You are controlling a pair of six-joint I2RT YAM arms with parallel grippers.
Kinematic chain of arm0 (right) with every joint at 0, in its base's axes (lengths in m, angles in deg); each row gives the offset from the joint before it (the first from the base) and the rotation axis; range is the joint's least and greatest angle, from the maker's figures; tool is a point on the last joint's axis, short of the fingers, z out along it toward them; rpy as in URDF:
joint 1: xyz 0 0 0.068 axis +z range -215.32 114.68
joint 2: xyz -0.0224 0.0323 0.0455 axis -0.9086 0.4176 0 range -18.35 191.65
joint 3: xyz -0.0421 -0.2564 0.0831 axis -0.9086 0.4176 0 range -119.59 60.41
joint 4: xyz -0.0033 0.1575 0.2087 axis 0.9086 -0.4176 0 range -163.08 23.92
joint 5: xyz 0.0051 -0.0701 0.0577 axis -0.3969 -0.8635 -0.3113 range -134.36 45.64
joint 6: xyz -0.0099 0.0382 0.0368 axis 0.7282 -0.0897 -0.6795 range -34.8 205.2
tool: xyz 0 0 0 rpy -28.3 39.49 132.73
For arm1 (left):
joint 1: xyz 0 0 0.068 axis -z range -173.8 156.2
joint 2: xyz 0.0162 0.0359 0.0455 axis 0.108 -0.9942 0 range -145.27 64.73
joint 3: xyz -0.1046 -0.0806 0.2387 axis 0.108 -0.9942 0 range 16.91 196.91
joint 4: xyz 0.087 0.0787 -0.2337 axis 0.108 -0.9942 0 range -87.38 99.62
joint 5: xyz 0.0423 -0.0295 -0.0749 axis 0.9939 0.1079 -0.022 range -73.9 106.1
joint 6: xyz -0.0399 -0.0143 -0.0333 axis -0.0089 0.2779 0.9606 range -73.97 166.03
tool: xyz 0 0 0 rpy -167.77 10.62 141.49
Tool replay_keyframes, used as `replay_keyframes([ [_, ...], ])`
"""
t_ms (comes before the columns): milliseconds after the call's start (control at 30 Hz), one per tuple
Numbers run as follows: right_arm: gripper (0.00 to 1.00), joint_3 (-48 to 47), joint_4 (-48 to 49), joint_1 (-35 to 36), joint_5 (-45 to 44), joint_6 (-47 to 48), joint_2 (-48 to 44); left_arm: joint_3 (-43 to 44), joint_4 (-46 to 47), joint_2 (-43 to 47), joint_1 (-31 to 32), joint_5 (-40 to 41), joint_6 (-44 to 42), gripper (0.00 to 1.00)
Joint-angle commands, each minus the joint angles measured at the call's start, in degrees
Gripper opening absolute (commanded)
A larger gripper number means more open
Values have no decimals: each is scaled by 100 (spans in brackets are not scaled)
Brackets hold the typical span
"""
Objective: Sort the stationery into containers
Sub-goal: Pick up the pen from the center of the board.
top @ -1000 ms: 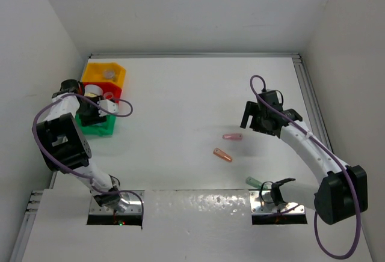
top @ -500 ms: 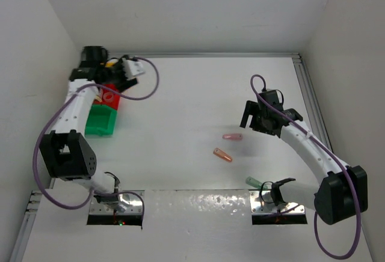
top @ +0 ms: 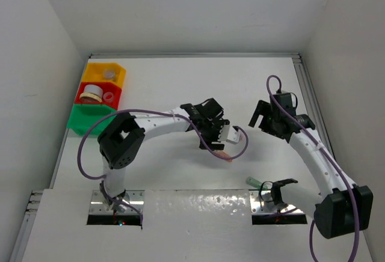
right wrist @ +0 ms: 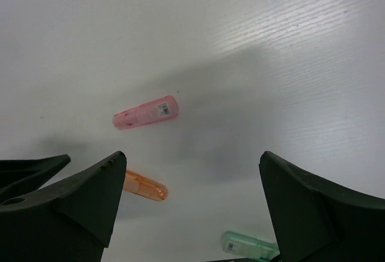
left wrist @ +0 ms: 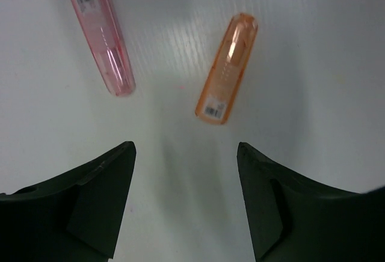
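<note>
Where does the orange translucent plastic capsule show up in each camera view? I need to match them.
Top external: orange translucent plastic capsule, just right of centre, partly covered.
Left wrist: upper centre-right, fully visible.
Right wrist: lower left.
Landmark: pink translucent plastic capsule lies near it in both wrist views; only partly visible from above.

no readable txt; capsule stickers [left wrist: 212, 109] too small.

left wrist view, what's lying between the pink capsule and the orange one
Nothing. In the left wrist view the pink capsule and the orange capsule lie apart, with only bare white table between them.
</note>
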Motion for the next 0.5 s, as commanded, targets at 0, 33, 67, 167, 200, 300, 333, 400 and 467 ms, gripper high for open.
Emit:
replay_keyframes([
  [0,89,110,-170,-101,-50,-64,-363,23,1120,-114,225,243,578,66],
  [33,89,111,-205,-110,-15,-55,-398,23,1210,-185,356,225,701,66],
  [67,89,102,-249,-110,-15,-20,-459,23,1272,-247,410,208,754,66],
  [167,89,58,-469,-119,-128,147,-583,-21,1421,-510,551,94,930,66],
  [200,89,41,-582,-127,-164,165,-618,-47,1439,-537,577,85,966,65],
  [300,89,40,-724,-119,-252,235,-759,-266,1422,-590,612,119,931,62],
  [333,89,58,-724,-119,-252,244,-811,-336,1431,-599,612,259,931,61],
  [400,89,137,-707,-127,-278,244,-943,-547,1431,-608,612,383,966,59],
  [467,89,198,-715,-127,-278,209,-996,-723,1492,-608,630,392,992,57],
])
